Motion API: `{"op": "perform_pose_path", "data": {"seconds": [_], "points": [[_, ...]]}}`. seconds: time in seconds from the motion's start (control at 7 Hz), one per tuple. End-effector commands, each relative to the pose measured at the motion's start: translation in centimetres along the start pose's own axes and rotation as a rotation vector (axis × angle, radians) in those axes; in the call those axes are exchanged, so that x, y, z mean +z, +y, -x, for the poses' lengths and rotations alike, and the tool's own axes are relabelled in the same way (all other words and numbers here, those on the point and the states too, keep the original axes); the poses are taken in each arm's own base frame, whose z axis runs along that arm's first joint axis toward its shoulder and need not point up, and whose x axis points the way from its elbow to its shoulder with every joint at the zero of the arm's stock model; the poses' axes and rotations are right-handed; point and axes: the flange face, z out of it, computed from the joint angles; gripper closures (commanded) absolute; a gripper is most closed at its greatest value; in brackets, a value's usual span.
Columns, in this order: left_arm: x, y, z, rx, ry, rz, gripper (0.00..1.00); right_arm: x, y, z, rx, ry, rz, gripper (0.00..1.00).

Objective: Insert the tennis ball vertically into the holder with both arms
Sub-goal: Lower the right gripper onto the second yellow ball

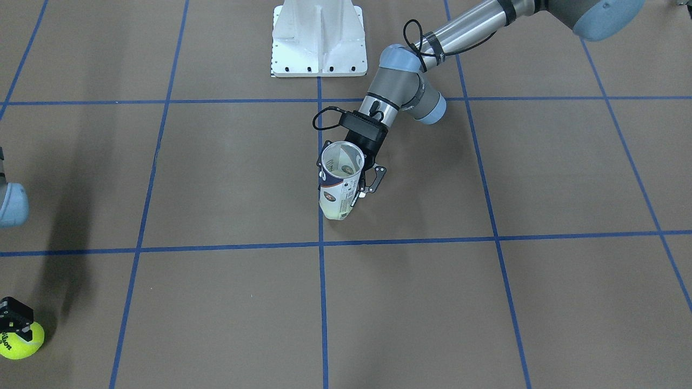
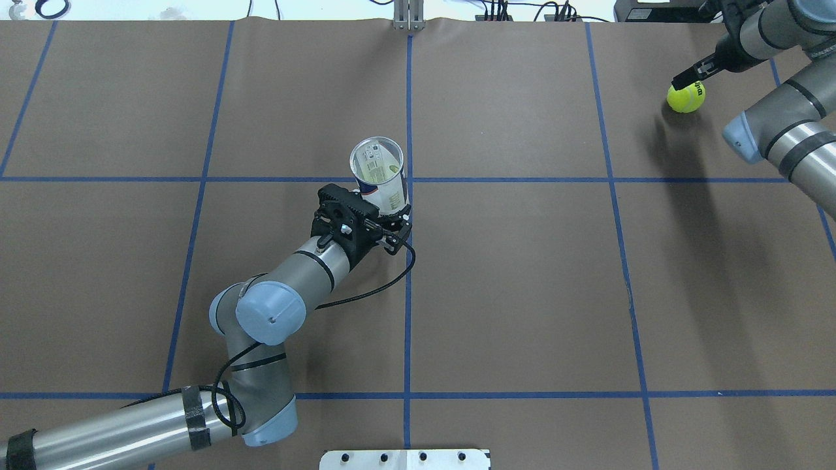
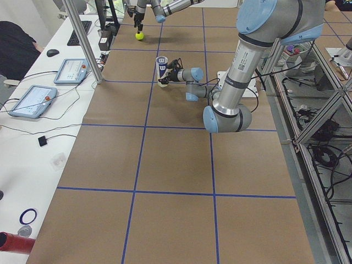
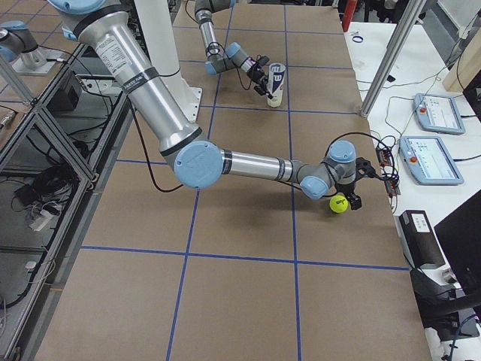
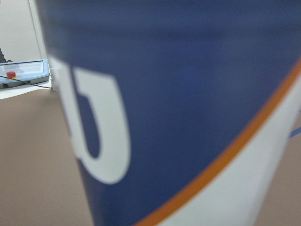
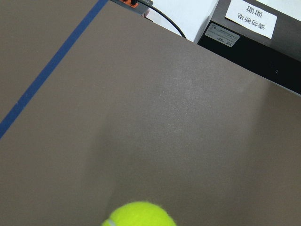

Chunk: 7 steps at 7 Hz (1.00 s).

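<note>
The holder (image 1: 339,181), a clear tube with a navy-and-white label, stands upright near the table's middle; it also shows in the overhead view (image 2: 381,175) and fills the left wrist view (image 5: 188,113). My left gripper (image 1: 354,195) is shut on its lower part from the robot's side, as the overhead view (image 2: 394,219) also shows. The yellow tennis ball (image 1: 21,341) lies on the table at the far corner on my right side (image 2: 686,98). My right gripper (image 2: 687,79) hovers just over the ball, its fingers apart, with nothing held. The ball sits at the bottom edge of the right wrist view (image 6: 139,214).
The white pedestal base (image 1: 319,43) stands at the robot's edge of the table. Blue tape lines grid the brown table (image 2: 522,294). Beyond the far edge lie tablets (image 4: 432,113), cables and a black box (image 6: 254,42) near the ball.
</note>
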Motion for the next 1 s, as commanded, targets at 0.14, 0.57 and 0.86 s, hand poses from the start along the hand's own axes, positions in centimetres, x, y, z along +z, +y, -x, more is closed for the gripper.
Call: {"op": "perform_pose_path", "data": {"seconds": [0.14,0.57,0.86], "points": [[0.0,0.0,0.0,-0.001,0.0,0.0,0.2,1.7,0.5,1.4,-0.005,0.027,0.015,0.01],[0.1,-0.1,0.2,-0.001,-0.003,-0.002,0.2,2.5,1.4,1.1,0.009,0.03,0.043,0.58],[0.0,-0.3,0.1,-0.003,-0.001,-0.004,0.2,2.0,0.5,1.6,0.007,0.018,0.04,1.0]]}}
